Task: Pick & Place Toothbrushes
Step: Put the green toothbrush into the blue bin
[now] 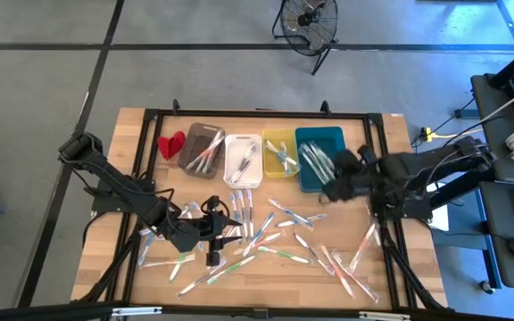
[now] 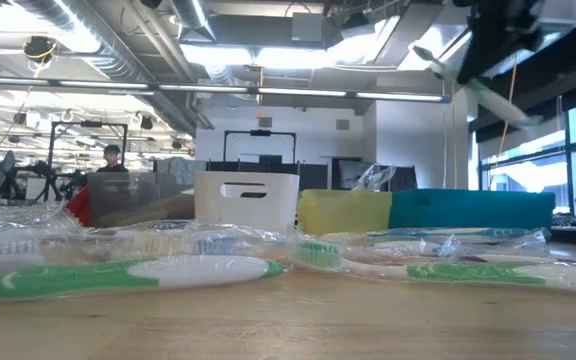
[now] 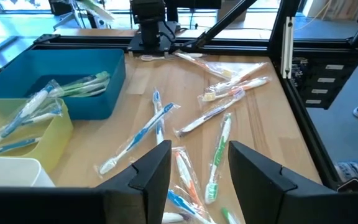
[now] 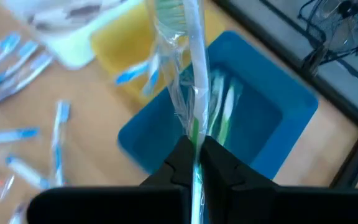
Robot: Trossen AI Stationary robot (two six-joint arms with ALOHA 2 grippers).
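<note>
Lower left of centre in the high view, the left gripper (image 1: 211, 234) hangs with jaws part open, holding nothing, over wrapped toothbrushes (image 1: 266, 234) scattered on the tabletop (image 1: 132, 152); right of centre, the right gripper (image 1: 328, 189) pinches a green toothbrush (image 4: 194, 81) above the teal bin (image 1: 321, 153)

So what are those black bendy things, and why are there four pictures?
They are two robot arms with pinching grippers. One picture looks down from above, one looks along the table, and two come from cameras on the wrists. The wooden table holds wrapped toothbrushes and four bins: grey, white, yellow and teal. The right gripper pinches a green toothbrush above the teal bin. The left gripper hangs open over the loose brushes, holding nothing.
</note>
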